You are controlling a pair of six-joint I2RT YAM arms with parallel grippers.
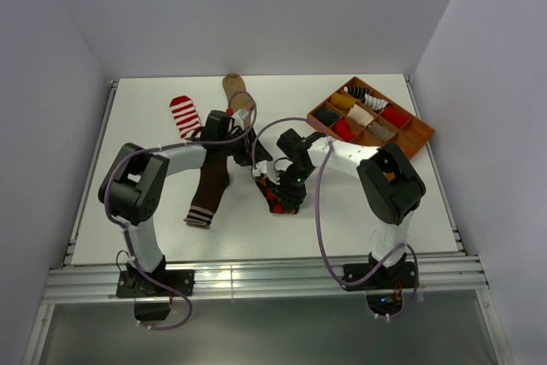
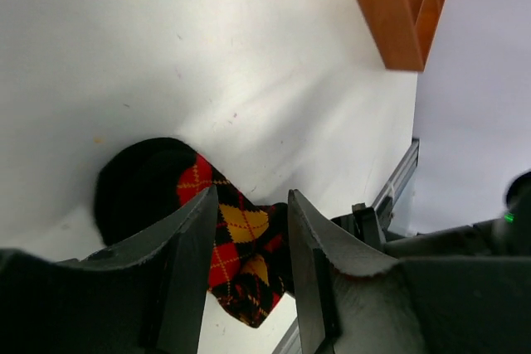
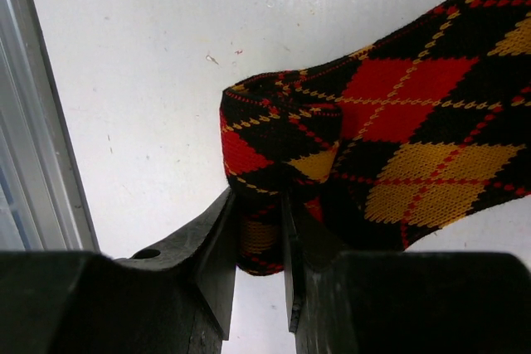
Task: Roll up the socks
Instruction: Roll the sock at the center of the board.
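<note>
Right wrist: rolled knit argyle sock [image 3: 290, 134]

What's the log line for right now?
right gripper: pinching argyle sock roll | left gripper: open over it | roll: partly done

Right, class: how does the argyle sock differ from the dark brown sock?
The argyle sock has red and yellow diamonds; the dark brown sock is plain with a striped cuff. The argyle sock is folded at one end, pinched between the right fingers; the brown sock lies flat, unheld. Both rest on the table.
</note>
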